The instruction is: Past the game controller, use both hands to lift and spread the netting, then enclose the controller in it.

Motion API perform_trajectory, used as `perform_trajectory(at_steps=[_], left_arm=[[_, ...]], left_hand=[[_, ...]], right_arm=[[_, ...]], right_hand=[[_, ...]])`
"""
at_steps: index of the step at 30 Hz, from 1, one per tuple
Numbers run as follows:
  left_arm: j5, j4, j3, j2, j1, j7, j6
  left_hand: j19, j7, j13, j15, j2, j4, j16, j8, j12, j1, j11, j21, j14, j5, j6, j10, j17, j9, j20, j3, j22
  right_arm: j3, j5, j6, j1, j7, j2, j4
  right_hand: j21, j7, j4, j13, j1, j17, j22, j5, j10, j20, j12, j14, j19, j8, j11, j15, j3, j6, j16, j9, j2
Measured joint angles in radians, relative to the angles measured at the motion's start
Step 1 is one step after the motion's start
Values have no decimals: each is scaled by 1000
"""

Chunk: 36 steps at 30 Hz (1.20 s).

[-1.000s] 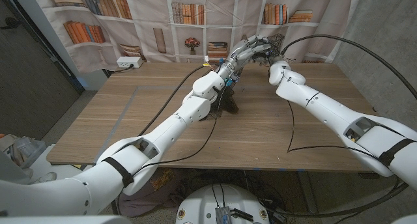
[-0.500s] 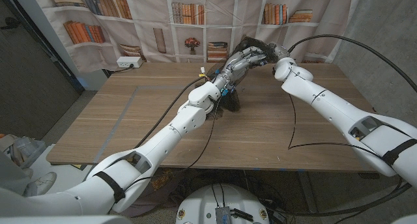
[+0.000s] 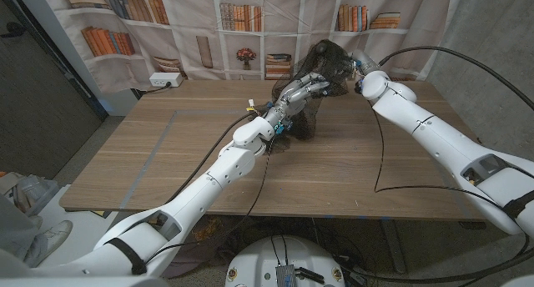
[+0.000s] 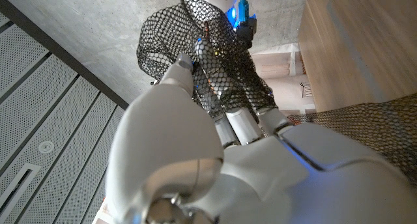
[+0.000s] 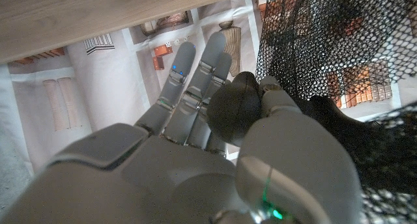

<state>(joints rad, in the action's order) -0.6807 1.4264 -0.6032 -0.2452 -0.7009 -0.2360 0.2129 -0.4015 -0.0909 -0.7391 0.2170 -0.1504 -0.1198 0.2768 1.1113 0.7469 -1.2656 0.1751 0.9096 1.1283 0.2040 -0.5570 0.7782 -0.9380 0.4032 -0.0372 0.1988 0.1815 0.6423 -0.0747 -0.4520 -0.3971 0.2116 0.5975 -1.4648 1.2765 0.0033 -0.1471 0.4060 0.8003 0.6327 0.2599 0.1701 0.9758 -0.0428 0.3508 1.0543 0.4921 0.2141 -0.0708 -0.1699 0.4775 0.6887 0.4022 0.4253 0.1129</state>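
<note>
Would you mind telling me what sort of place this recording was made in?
Probably a robot lab or test room: a wooden table stands before a printed bookshelf backdrop, with bare concrete wall and loose cables alongside.

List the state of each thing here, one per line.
Netting: lifted off the table, held between both hands, its lower part draping down toward the table.
Left robot hand: raised, fingers in the netting, gripping it.
Right robot hand: raised, holding a dark, rounded object between thumb and fingers.
Controller: hidden behind the left arm and netting; cannot tell.
Table: bare wood.
</note>
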Motion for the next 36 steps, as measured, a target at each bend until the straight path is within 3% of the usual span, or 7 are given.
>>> perform_trajectory(at_steps=[3,25,36], left_arm=[[-12,14,8,-11,-17,21,-7],[-67,128,91,-99,-168,144,-13],[-82,162,160,-128,-232,230,43]], left_hand=[[0,0,0,1,0,0,0,2,0,0,0,0,1,0,0,0,0,-4,0,0,0],[0,-4,0,-3,0,0,-8,14,-4,0,0,0,4,0,4,0,-11,-9,0,0,0],[0,-4,0,-3,0,0,-15,21,-4,0,0,0,4,0,4,0,-19,-11,0,0,0]], right_arm=[[-19,8,6,-29,3,30,-53],[-62,24,39,-107,16,96,-181],[-96,39,90,-170,17,136,-245]], right_hand=[[0,0,0,0,0,0,0,0,0,0,0,0,0,0,0,0,0,0,0,4,0],[7,2,4,5,0,0,-14,0,0,-5,-8,1,-5,-2,0,1,-4,-2,-8,4,0],[7,2,4,5,0,2,-19,-1,0,-5,-8,-2,-5,-2,0,-2,-4,-5,-8,1,0]])
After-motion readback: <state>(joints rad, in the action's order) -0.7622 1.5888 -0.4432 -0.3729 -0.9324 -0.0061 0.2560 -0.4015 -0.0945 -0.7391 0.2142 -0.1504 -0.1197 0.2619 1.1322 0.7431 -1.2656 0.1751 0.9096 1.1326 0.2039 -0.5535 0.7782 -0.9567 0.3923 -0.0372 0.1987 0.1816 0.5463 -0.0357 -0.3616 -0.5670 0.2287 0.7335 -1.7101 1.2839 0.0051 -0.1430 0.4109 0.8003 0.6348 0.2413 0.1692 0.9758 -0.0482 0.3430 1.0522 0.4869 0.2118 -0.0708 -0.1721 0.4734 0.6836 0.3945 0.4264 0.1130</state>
